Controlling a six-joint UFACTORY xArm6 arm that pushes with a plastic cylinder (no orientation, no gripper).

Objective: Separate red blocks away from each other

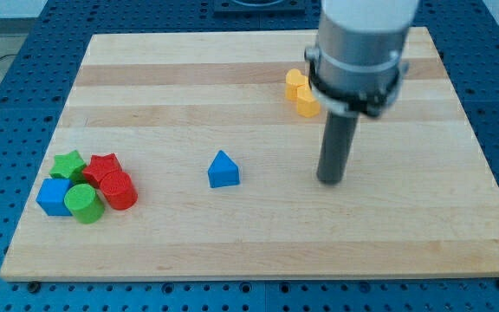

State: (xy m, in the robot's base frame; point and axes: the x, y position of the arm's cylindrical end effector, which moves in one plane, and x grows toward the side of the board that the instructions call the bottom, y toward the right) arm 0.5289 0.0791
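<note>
Bright, even light falls from above on the pale wooden board. Shadows are short and soft, hugging each block and the rod's base. No glare shows. The picture is slightly soft overall, with the big grey cylinder at upper right blurred.

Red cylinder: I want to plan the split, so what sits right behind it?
The red star touches the red cylinder from behind; the star's lower front is covered. My tip stands far right.
</note>
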